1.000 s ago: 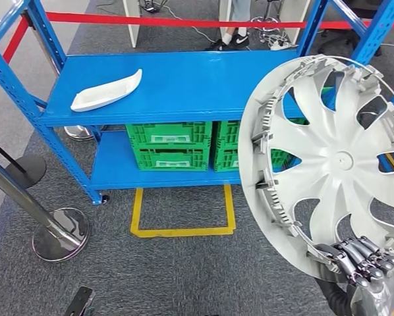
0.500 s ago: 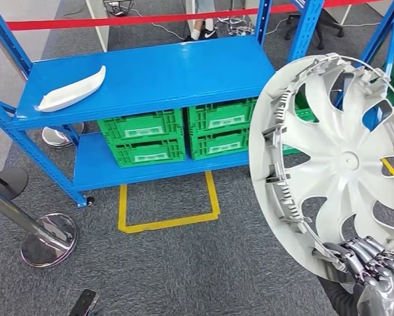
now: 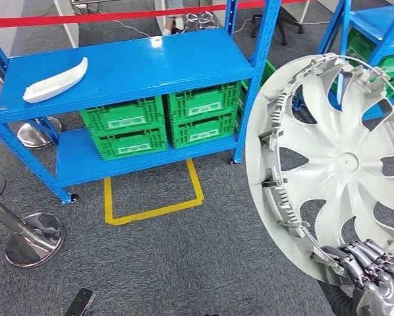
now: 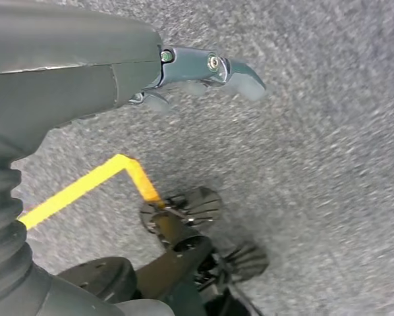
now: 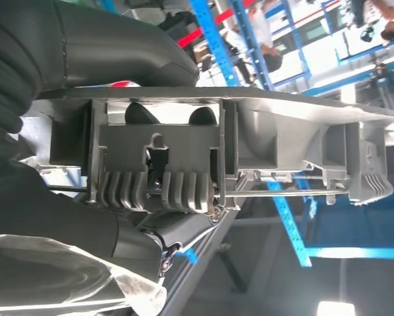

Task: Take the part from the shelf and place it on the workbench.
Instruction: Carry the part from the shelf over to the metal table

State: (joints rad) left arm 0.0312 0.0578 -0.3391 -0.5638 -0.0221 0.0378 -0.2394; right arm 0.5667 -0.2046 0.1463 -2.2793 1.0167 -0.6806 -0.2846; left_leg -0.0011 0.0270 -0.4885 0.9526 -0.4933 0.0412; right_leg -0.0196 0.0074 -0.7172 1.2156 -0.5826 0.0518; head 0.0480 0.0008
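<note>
Nearest the camera, the robot's right hand (image 3: 371, 266) pinches the lower rim of the large silver-grey plastic wheel cover (image 3: 334, 161), holding it upright with its ribbed inner face turned toward the robot. The close wrist picture shows the clip-lined rim (image 5: 225, 151) clamped between the thumb and the darker fingers. The left hand (image 4: 205, 69) hangs over grey carpet with nothing in it, fingers apart.

The part is off the shelf and the workbench is not in sight, so the carry is probably the step in hand. It would go best with the grip firm on the rim, the cover kept from swinging, and its edge steered clear of the blue steel shelf (image 3: 125, 66) behind it.

On that shelf's lower level sit four green slatted plastic crates (image 3: 165, 122) in two stacks; their contents cannot be told. On its top board, at the end far from the cover, lies a long white curved trim piece (image 3: 56, 80).
</note>
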